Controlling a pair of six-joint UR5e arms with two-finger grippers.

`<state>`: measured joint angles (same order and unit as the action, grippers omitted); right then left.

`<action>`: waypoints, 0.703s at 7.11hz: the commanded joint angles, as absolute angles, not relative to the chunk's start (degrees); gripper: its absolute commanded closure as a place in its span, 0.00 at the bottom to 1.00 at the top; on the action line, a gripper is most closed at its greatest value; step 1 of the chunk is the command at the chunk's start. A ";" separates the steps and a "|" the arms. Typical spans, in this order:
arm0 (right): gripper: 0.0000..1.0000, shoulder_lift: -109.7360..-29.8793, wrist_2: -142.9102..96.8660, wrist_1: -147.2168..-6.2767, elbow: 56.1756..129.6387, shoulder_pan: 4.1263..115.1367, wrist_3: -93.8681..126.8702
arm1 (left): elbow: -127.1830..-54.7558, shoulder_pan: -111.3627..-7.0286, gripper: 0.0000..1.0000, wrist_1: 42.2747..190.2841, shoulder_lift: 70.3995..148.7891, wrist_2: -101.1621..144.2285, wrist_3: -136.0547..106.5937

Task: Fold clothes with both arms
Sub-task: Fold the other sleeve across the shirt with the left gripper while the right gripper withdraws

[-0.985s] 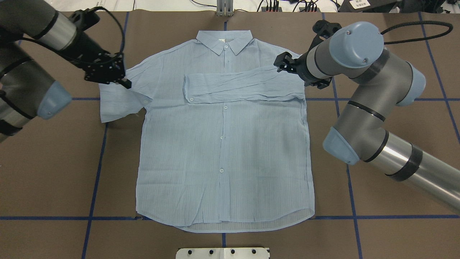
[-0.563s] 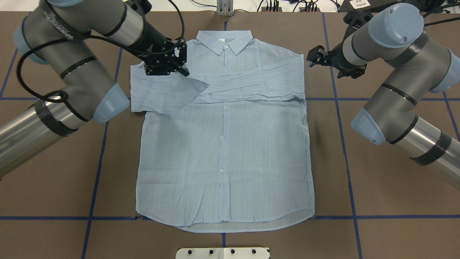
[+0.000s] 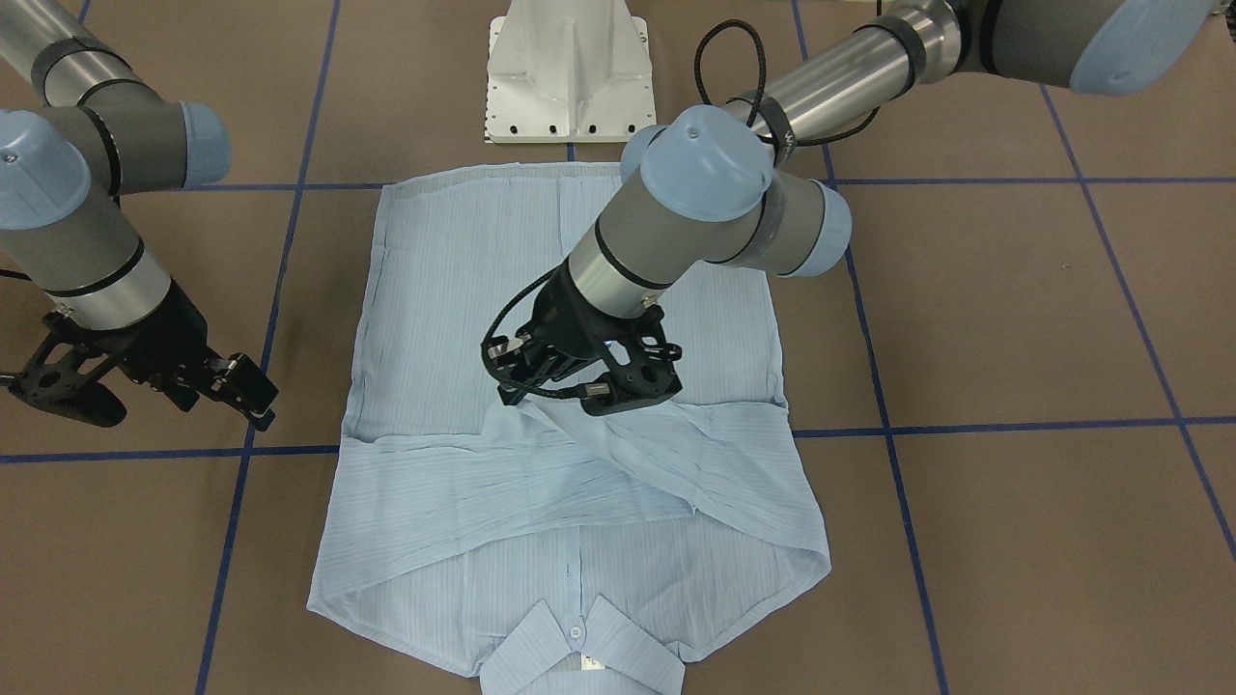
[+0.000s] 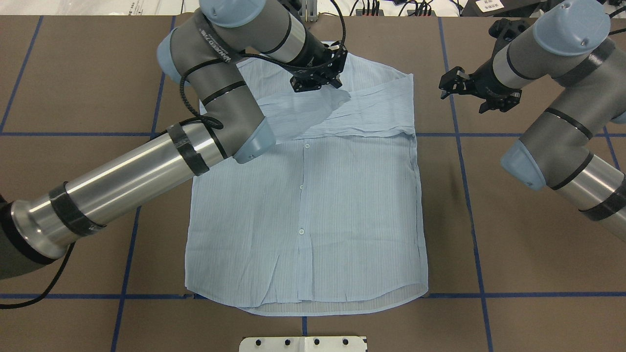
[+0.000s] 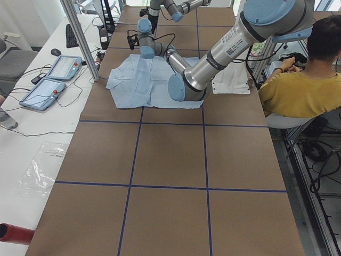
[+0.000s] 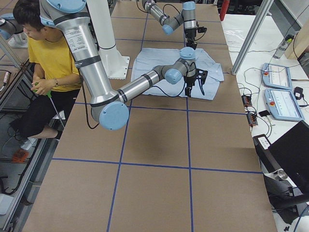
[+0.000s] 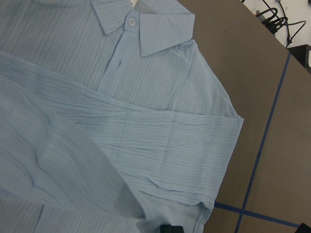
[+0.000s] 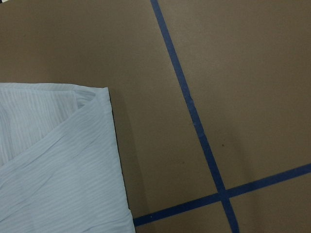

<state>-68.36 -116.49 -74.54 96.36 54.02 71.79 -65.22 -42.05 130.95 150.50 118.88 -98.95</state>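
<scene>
The light blue striped shirt (image 4: 303,210) lies flat, buttons up, collar at the far edge (image 3: 579,642). Its right sleeve (image 4: 376,115) is folded across the chest. My left gripper (image 4: 332,83) hovers over the upper chest, shut on the left sleeve (image 4: 303,115), which it holds lifted and drawn across the folded right sleeve; this also shows in the front view (image 3: 550,396). The left wrist view shows the collar (image 7: 141,24) and the draped sleeve (image 7: 48,170). My right gripper (image 4: 452,84) is open and empty, off the shirt beside its right shoulder (image 8: 58,155).
The brown table (image 4: 513,254) carries a grid of blue tape lines (image 4: 467,195). The white pedestal base (image 3: 570,72) stands at the near edge below the hem. A person in yellow (image 5: 303,85) sits beside the table. Control tablets (image 5: 53,74) lie on a side desk.
My left arm has swung right with the left sleeve, from the shirt's left side to over the chest. My right gripper has drawn back to the right, off the shirt.
</scene>
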 commanded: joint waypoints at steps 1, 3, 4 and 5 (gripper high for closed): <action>0.00 -68.99 -116.89 -74.53 95.81 54.05 70.33 | -61.00 -38.60 0.51 133.41 155.04 113.05 -99.41; 0.00 -68.91 -117.42 -74.53 95.97 53.96 70.31 | -61.08 -36.57 0.01 135.26 154.60 107.53 -98.88; 0.00 -68.82 -118.03 -74.53 96.32 53.96 70.49 | -62.13 -36.56 0.01 135.18 154.34 107.14 -98.70; 0.00 -68.38 -117.95 -74.44 97.63 53.70 71.79 | -68.40 -36.74 0.01 134.83 150.51 107.14 -98.70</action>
<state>-68.74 -117.75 -74.51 96.51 53.88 70.77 -63.35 -36.78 135.00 153.50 107.82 -98.78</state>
